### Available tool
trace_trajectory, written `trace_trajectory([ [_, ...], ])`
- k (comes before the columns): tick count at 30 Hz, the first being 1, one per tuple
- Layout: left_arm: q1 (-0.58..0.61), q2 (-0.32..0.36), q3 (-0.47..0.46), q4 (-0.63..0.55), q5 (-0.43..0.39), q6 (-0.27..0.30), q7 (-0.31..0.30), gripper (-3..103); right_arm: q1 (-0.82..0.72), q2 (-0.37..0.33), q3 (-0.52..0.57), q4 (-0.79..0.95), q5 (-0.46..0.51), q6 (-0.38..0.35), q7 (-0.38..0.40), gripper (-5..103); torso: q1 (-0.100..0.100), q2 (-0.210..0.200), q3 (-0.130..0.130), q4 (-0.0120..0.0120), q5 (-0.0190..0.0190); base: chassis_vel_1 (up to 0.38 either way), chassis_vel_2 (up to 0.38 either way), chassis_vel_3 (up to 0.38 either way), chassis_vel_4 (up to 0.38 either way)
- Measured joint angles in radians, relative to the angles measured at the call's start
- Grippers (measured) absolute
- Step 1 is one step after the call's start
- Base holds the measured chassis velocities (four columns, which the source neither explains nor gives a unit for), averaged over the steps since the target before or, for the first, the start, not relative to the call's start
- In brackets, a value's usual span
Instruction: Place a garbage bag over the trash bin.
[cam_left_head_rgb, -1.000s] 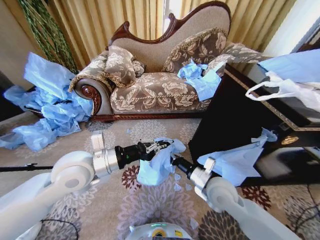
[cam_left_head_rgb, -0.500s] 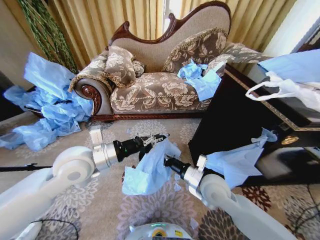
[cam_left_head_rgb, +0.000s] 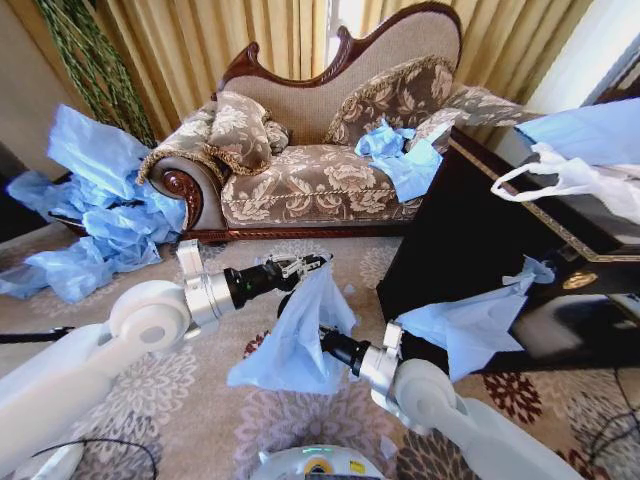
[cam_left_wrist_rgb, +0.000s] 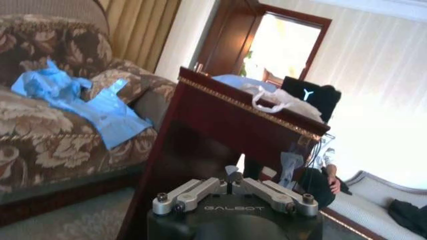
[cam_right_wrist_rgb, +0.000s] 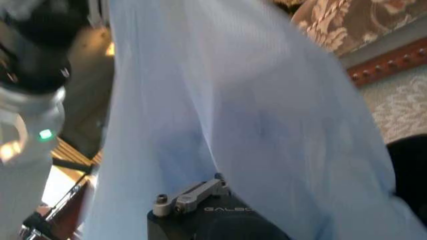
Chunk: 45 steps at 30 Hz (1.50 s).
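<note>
The garbage bag (cam_left_head_rgb: 295, 335) is a thin light-blue sheet hanging over the patterned carpet in front of the sofa. My left gripper (cam_left_head_rgb: 316, 263) is shut on its top edge, and a scrap of blue shows at its closed tips (cam_left_wrist_rgb: 230, 181) in the left wrist view. The bag drapes down over my right gripper (cam_right_wrist_rgb: 217, 179), whose one visible finger (cam_right_wrist_rgb: 190, 195) is folded in against the plastic. My right wrist (cam_left_head_rgb: 350, 352) pokes out just behind the bag. The trash bin is partly in view behind the bag.
A floral sofa (cam_left_head_rgb: 310, 180) stands behind, with another blue bag (cam_left_head_rgb: 400, 155) on its seat. A dark wooden cabinet (cam_left_head_rgb: 470, 230) on the right carries a white handled bag (cam_left_head_rgb: 560, 175), and a blue bag (cam_left_head_rgb: 470, 325) hangs off it. More blue bags (cam_left_head_rgb: 90, 230) lie at left.
My left gripper has lifted the bag's top edge up and toward the sofa. The right gripper slid left and closer to me. The bag now hangs longer and more spread out.
</note>
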<state>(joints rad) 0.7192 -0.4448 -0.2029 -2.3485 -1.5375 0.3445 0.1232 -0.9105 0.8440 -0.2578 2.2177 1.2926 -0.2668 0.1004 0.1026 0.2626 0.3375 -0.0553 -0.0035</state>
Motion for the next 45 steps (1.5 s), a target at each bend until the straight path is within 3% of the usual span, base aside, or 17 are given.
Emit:
trace_trajectory([
  [8,0.012,0.0,-0.012,-0.022,0.0,-0.014,0.007,0,0.042,0.089,-0.039,-0.076,-0.057,0.013,0.078,0,0.0,0.0,0.0,0.0,0.0,0.0,0.0,0.0,0.0],
  [17,0.038,-0.006,-0.029,-0.04,0.009,-0.029,0.008,0,0.11,0.125,-0.032,-0.163,-0.117,0.026,0.159,0,0.0,0.0,0.0,0.0001,0.0,0.0,0.0,0.0,0.0],
  [24,0.03,-0.01,-0.035,-0.047,0.01,-0.041,0.019,0,0.147,0.207,-0.03,-0.259,-0.2,0.033,0.24,0,0.0,0.0,0.0,0.0,0.0,0.0,0.0,0.0,0.0],
  [34,0.109,-0.009,-0.055,-0.014,0.063,-0.07,0.04,0,0.203,0.287,-0.023,-0.314,-0.203,0.045,0.292,0,0.0,0.0,0.0,0.0002,0.0,0.0,0.0,0.0,0.0],
  [39,0.131,-0.049,-0.051,0.022,0.079,-0.091,0.027,0,0.21,0.289,-0.011,-0.361,-0.224,0.038,0.296,0,0.0,0.0,0.0,0.0,0.0,0.0,0.0,0.0,0.0],
  [45,0.157,-0.142,-0.046,0.035,0.056,-0.12,-0.055,0,0.204,0.278,-0.012,-0.408,-0.26,-0.034,0.302,0,0.0,0.0,0.0,-0.0002,0.0001,0.0,0.0,0.0,0.0],
])
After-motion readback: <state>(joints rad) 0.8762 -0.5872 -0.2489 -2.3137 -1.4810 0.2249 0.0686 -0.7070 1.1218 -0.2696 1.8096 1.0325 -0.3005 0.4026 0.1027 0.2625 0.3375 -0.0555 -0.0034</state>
